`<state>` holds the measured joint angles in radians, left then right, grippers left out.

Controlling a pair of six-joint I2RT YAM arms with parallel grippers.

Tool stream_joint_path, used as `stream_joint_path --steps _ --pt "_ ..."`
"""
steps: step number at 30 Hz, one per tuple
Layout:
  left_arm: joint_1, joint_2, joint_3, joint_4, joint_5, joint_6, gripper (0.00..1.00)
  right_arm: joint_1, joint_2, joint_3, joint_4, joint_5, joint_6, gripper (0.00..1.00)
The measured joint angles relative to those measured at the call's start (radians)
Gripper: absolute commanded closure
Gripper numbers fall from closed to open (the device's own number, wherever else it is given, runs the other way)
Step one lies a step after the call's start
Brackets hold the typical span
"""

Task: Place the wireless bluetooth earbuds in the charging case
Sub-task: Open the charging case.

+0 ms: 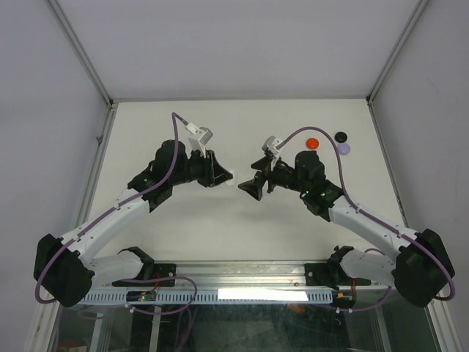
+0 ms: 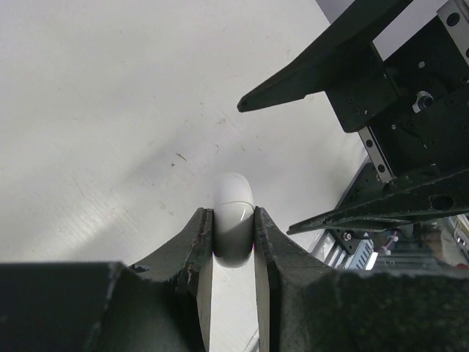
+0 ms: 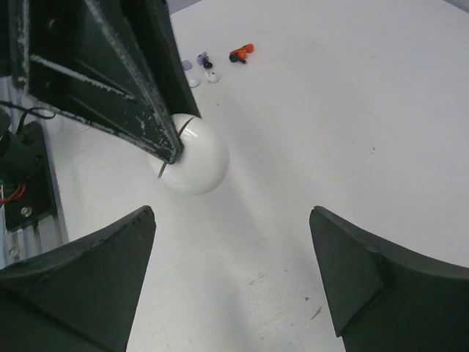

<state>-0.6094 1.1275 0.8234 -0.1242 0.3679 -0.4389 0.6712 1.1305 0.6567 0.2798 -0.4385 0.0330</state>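
The white rounded charging case [image 2: 233,199] is closed, with its seam showing, and my left gripper [image 2: 234,224] is shut on it well above the table. In the right wrist view the case [image 3: 199,158] sits at the tip of the left fingers [image 3: 139,88]. My right gripper [image 3: 233,220] is open and empty, a short way from the case and facing it. From above, the left gripper [image 1: 222,176] and right gripper [image 1: 250,186] meet mid-table. Red [image 1: 312,142], black [image 1: 341,136] and lavender [image 1: 344,149] round cases lie at the back right.
A cluster of tiny pieces lies beyond the case in the right wrist view: orange-red [image 3: 240,53], lavender [image 3: 187,64] and white [image 3: 212,75]. The metal rail [image 1: 242,282] with cables runs along the near edge. Grey walls enclose the table [image 1: 242,235].
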Motion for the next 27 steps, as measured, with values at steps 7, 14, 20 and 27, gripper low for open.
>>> stream_joint_path --steps 7,14,20,27 --pt "0.0 0.051 0.18 -0.223 0.105 0.21 0.82 -0.005 -0.036 0.052 -0.131 -0.171 -0.212 0.12" --pt "0.0 0.114 0.289 -0.416 0.183 0.413 0.87 -0.005 0.005 0.131 -0.194 -0.276 -0.352 0.22" --pt "-0.001 0.13 0.358 -0.524 0.214 0.54 0.86 -0.005 0.063 0.188 -0.212 -0.367 -0.399 0.34" --pt "-0.019 0.149 0.405 -0.569 0.243 0.612 0.87 -0.005 0.149 0.232 -0.221 -0.459 -0.399 0.47"
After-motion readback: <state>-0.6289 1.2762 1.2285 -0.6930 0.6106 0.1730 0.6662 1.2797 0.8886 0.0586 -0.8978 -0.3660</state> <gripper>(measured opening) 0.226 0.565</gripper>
